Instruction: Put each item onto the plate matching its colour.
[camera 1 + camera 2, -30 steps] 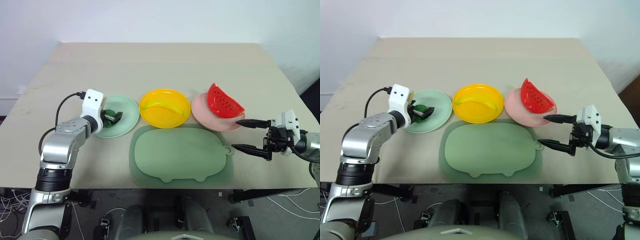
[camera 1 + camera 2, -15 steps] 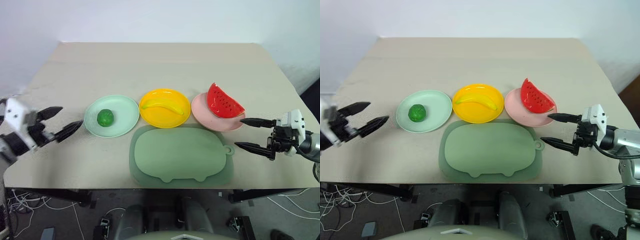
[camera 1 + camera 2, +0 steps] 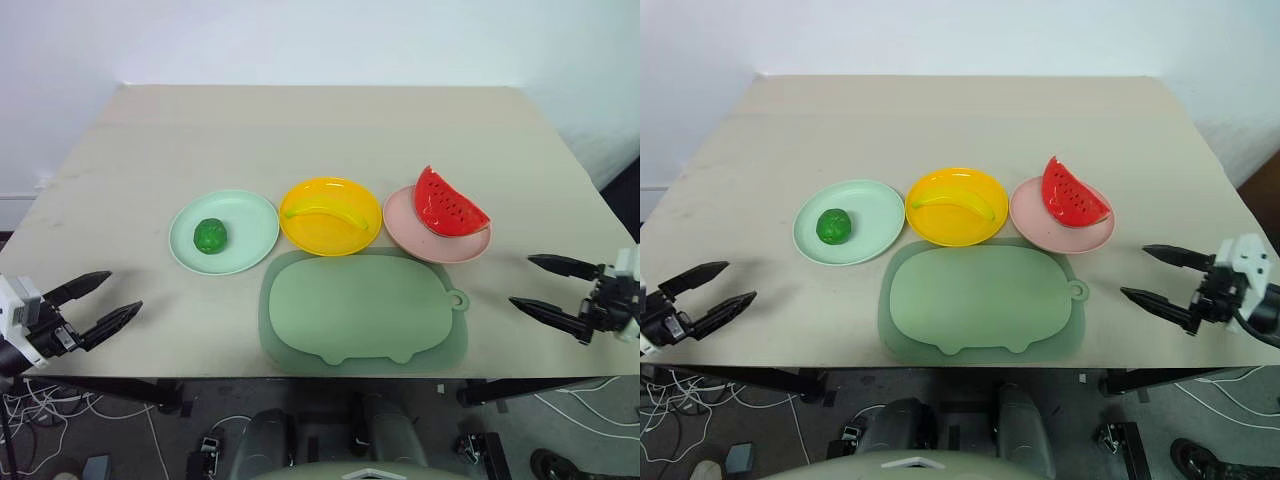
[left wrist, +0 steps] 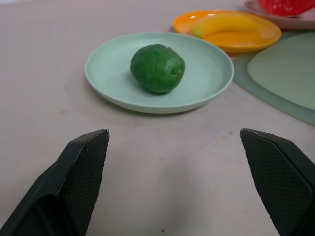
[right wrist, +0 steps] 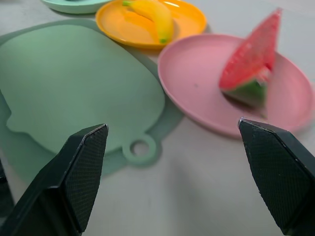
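You have green fruit (image 3: 210,235), banana (image 3: 324,212), watermelon slice (image 3: 450,204) each on its matching plate at centre frame; both jaws wide open, empty.

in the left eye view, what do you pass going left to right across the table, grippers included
Left gripper → green plate with green fruit → yellow plate with banana → pink plate with watermelon slice → right gripper.

A robot test lab: a plain beige worktop (image 3: 320,130) against a bare white wall (image 3: 320,40), loose cables (image 3: 40,410) on the floor beneath.
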Tool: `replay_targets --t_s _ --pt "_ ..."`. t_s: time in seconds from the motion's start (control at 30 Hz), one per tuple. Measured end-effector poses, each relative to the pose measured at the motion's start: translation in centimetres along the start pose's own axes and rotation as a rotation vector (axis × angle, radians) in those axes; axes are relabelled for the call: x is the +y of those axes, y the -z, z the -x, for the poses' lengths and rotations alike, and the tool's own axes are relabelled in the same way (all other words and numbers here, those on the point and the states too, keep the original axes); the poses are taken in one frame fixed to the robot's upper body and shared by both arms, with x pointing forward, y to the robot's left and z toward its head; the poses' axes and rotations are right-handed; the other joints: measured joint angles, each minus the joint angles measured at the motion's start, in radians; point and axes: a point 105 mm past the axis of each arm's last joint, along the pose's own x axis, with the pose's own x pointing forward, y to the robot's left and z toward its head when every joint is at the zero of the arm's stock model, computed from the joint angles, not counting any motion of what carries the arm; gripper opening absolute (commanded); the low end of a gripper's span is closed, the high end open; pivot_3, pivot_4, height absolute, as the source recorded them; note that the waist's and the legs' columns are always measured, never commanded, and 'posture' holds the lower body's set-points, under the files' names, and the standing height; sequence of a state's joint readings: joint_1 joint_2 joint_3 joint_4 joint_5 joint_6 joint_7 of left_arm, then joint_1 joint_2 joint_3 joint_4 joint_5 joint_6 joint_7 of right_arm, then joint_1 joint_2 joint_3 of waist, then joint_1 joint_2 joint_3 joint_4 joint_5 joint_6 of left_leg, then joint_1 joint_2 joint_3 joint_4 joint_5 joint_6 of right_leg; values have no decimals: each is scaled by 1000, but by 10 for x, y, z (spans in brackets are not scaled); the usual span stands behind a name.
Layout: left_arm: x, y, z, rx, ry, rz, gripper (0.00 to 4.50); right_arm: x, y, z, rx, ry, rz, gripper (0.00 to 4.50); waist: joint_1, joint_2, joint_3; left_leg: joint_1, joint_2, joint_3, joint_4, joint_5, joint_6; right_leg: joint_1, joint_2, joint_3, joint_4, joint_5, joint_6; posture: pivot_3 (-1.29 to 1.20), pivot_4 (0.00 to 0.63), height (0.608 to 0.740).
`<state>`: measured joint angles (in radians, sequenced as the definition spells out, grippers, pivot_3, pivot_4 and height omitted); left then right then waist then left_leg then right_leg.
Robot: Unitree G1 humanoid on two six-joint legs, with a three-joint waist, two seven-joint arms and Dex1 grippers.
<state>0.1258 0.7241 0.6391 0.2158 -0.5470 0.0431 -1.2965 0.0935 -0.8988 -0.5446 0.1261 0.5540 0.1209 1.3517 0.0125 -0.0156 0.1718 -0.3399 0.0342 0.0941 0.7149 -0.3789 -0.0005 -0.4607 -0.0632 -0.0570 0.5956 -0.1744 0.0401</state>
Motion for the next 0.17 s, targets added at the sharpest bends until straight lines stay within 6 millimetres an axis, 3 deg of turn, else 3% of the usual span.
replay_targets --t_s 0.17 --pt "10 3 2 -23 5 -11 4479 1 4 22 24 63 7 4500 0 0 0 0 0 0 0 0 0 0 0 0 0 0 0 0 150 736"
